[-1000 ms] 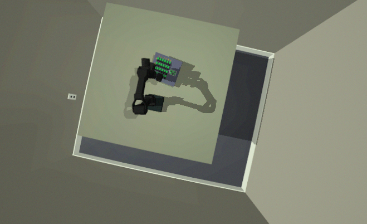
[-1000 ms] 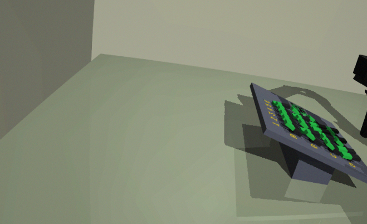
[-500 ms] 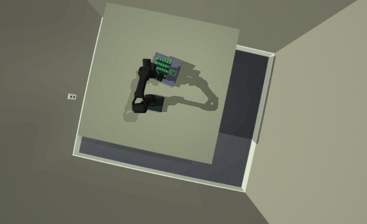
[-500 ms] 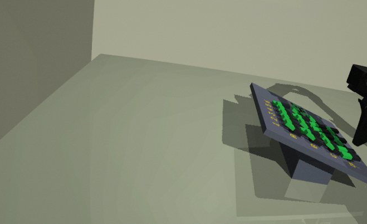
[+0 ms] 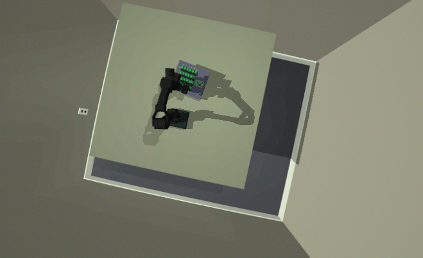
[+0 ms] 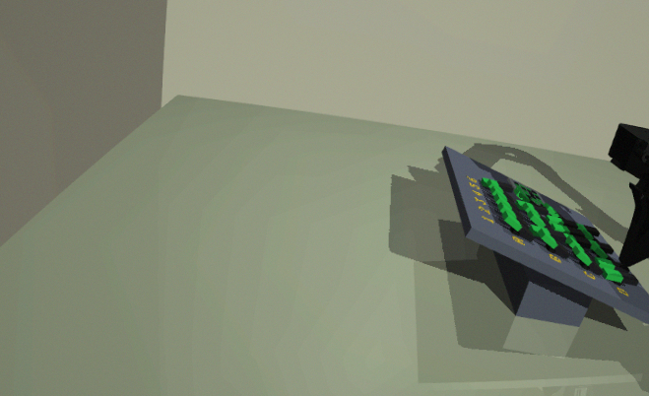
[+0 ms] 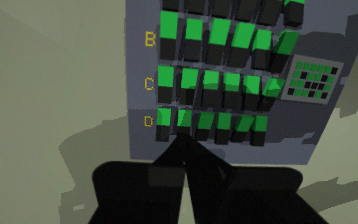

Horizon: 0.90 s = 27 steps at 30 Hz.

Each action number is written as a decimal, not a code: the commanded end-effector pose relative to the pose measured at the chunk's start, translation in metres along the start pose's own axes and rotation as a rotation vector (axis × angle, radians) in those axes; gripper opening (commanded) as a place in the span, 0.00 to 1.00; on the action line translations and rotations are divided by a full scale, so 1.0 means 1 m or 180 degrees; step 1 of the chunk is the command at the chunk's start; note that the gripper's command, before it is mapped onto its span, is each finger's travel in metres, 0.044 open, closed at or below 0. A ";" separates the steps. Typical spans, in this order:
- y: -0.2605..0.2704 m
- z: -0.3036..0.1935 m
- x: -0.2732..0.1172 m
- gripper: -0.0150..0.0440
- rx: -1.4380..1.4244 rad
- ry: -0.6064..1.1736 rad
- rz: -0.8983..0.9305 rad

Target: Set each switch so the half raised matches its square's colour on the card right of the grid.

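Observation:
The tilted blue-grey panel carries rows of green and dark switches. The card on its right shows mixed squares. Its far row looks green except a dark last square; its nearest row looks dark, green, green, dark, green, dark. My gripper is shut and empty. Its tips are at the near, dark half of switch D2; whether they touch it is hard to tell. Switch D1 stands just left of it. Row A is partly cut off in the wrist view.
The panel stands on a blue-grey support on the pale green table. The arm reaches from its dark base plate along the panel's left side. Arm shadows cross the panel and table.

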<state>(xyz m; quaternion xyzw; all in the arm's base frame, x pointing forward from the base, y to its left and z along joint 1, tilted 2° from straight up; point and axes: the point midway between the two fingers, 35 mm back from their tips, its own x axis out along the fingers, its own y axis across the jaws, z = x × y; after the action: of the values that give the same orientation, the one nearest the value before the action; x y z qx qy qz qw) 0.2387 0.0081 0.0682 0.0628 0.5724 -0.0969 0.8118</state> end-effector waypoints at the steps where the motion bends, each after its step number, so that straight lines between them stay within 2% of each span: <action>1: -0.001 0.000 0.001 0.25 -0.0009 -0.0002 -0.0009; 27: -0.001 0.000 0.003 0.25 -0.0009 -0.0002 -0.0009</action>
<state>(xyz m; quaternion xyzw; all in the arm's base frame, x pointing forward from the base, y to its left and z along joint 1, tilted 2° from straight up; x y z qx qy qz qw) 0.2393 0.0079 0.0663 0.0626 0.5724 -0.0971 0.8118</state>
